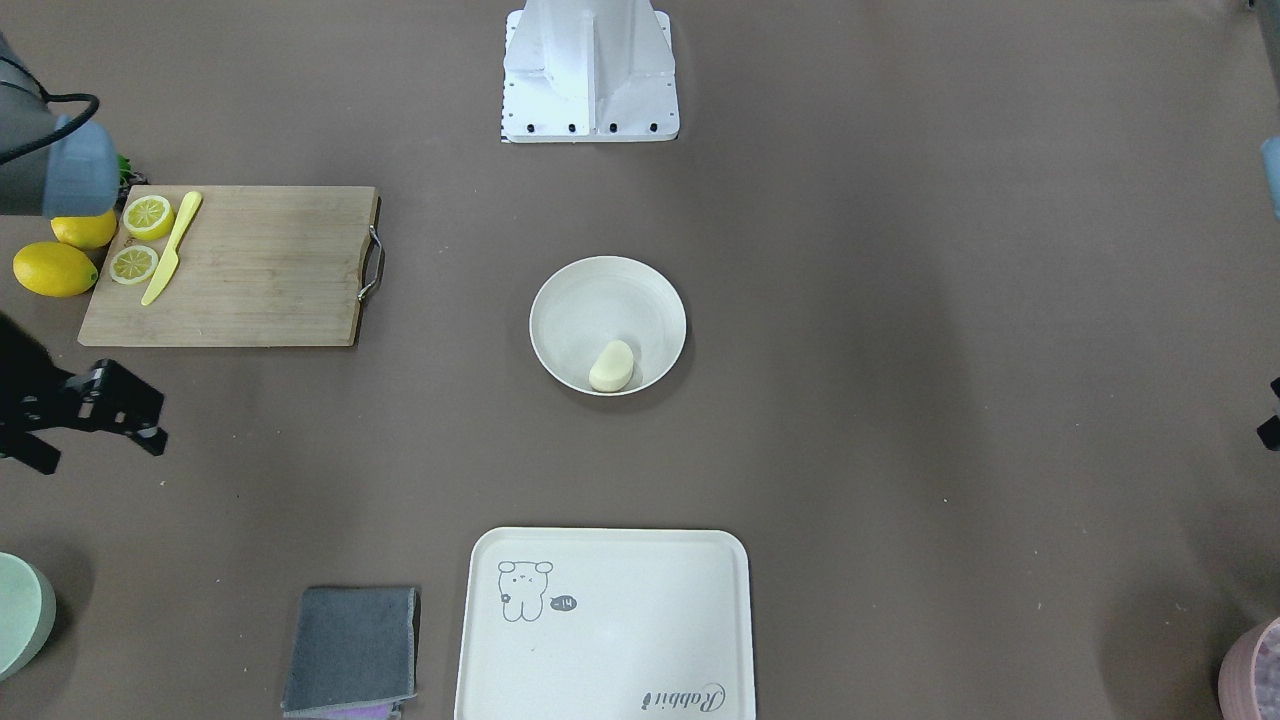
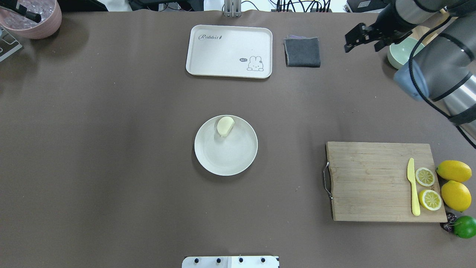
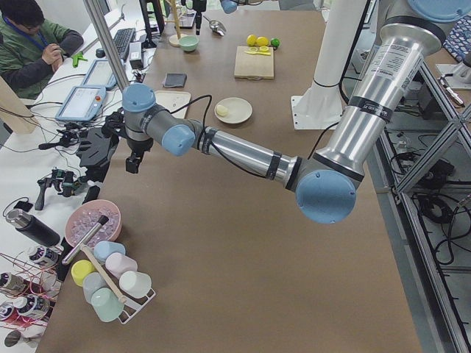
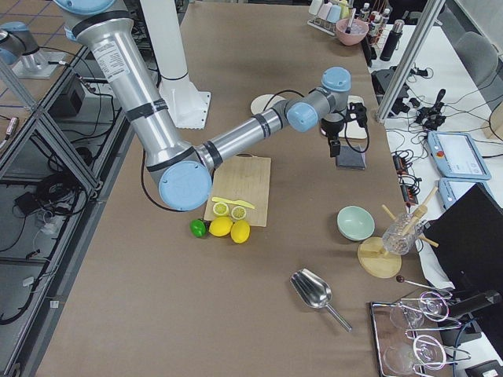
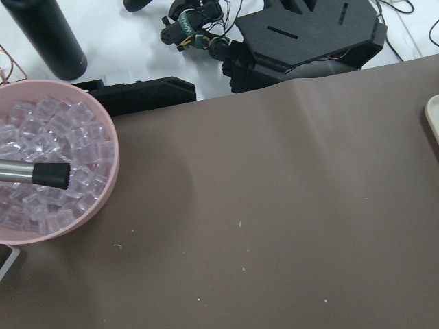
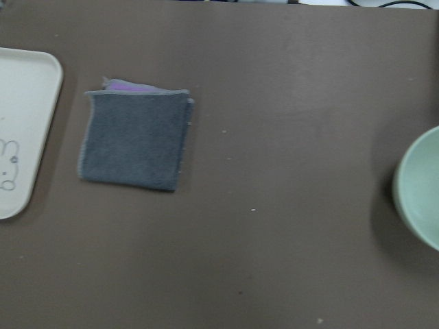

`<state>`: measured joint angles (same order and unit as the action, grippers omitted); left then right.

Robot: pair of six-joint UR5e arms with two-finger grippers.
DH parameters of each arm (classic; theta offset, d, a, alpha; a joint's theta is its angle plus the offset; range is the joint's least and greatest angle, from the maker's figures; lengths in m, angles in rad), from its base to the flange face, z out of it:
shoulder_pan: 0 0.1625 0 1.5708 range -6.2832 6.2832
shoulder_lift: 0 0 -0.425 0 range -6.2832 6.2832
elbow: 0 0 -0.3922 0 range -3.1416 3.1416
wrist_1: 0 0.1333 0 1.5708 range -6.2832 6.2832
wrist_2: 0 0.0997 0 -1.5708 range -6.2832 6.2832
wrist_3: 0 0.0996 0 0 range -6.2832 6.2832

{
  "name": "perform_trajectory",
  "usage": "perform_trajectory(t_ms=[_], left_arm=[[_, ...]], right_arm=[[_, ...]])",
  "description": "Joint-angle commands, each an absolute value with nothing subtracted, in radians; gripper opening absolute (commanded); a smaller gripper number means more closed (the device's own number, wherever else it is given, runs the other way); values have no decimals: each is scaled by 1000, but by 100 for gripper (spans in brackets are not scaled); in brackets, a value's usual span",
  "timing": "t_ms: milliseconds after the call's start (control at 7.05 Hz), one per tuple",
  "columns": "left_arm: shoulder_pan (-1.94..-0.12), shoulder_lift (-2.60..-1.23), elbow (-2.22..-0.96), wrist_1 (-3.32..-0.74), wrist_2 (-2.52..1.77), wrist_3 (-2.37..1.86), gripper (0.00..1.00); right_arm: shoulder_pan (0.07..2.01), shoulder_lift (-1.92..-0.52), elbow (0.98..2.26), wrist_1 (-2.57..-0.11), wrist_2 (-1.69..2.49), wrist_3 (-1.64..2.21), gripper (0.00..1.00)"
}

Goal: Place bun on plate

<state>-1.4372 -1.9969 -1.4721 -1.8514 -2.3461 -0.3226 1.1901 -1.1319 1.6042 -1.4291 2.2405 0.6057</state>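
Observation:
The pale cream bun [image 1: 611, 366] [image 2: 225, 125] lies inside the round off-white plate [image 1: 570, 300] [image 2: 227, 162] at the table's middle, against the rim on the side away from the robot. Nothing touches either one. My right gripper [image 2: 362, 47] [image 1: 100, 452] hangs open and empty far from the plate, over the table between the grey cloth and the green bowl. My left gripper [image 3: 133, 156] is far off at the table's other end, near the far edge. Only a dark sliver of it shows at the front-facing view's right edge, but it is open.
A cream tray [image 2: 228, 50] with a drawing and a folded grey cloth [image 2: 302, 52] lie beyond the plate. A wooden cutting board [image 2: 372, 178] carries a yellow knife [image 2: 412, 191] and lemon halves; whole lemons [image 2: 454, 182] sit beside it. A green bowl [image 2: 399, 56] and a pink ice bowl [image 2: 37, 22] occupy the far corners.

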Motion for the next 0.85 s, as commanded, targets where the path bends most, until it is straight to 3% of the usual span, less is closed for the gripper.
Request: perform_trajectory(t_ms=[0,709], left_arm=[[-1512,-2002,-1444,-1786,-2399,-310,98],[-1614,-2005,-1420,-1550,-2433,-238,98]], right_arm=[[1262,-1176,1575,-1440,2241,586,100],[1423,-1341,1569,-1460,2267,335,100]])
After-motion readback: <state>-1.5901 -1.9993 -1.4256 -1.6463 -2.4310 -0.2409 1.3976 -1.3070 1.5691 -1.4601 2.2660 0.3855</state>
